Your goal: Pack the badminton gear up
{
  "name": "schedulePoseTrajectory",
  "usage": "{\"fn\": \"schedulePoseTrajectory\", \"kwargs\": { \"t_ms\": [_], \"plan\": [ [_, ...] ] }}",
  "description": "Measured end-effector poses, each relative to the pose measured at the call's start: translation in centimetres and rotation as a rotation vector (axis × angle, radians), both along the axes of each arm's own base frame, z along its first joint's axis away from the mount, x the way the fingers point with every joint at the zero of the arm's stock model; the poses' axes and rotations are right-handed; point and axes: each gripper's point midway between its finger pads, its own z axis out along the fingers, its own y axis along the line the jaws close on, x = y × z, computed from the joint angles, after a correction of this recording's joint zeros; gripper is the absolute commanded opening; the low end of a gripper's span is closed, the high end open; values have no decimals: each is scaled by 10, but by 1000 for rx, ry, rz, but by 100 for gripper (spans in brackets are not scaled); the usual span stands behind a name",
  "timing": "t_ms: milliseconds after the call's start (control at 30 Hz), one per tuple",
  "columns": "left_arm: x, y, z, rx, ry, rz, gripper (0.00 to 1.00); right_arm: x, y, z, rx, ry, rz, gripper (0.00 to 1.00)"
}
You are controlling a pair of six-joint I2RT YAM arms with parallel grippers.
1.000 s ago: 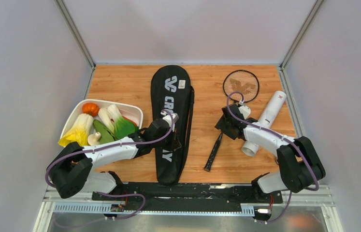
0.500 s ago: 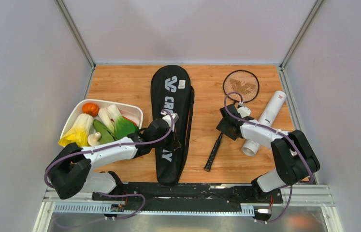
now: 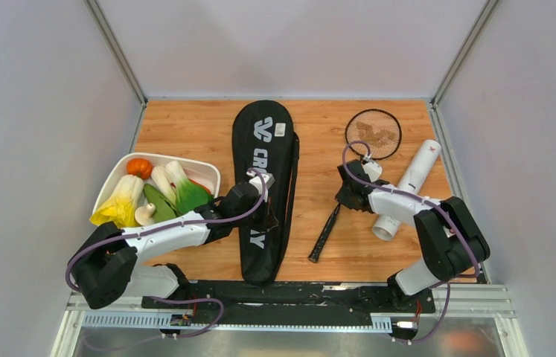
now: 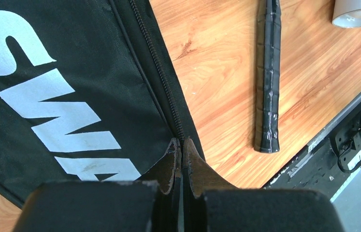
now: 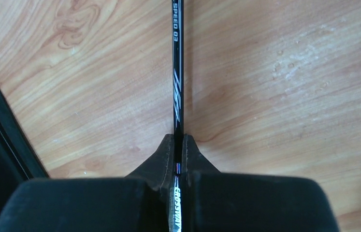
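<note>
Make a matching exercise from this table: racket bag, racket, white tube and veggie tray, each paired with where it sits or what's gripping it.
1 racket bag
2 racket
3 white tube
4 tray

A shaft pinched by right claw
B left side, holds toy vegetables
C right side, beside the racket
D middle, left claw shut at its zipper

Pairs: 1-D, 2-A, 3-C, 4-B

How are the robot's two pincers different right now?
The left pincer pinches the racket bag at its zipper; the right pincer squeezes the racket by its thin shaft. The left pincer sits over black cloth; the right pincer sits over the bare wooden table. Both are shut tight, each holding badminton gear.
</note>
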Motion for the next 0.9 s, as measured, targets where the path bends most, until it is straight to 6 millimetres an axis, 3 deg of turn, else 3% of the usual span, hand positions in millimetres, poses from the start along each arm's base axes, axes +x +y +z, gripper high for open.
{"fn": "schedulePoseTrajectory", "kwargs": {
  "t_ms": [333,600,900],
  "plan": [
    [3,-2,6,-4,-12,2,0,-45,-4,5,-17,-7,120,0],
    [13,-7,15,-4,-35,16,0,-74,29,20,-2,-35,322,0],
    [25,-13,17,22,-45,31,0,-122,55,26,-8,-20,501,0]
  ]
}}
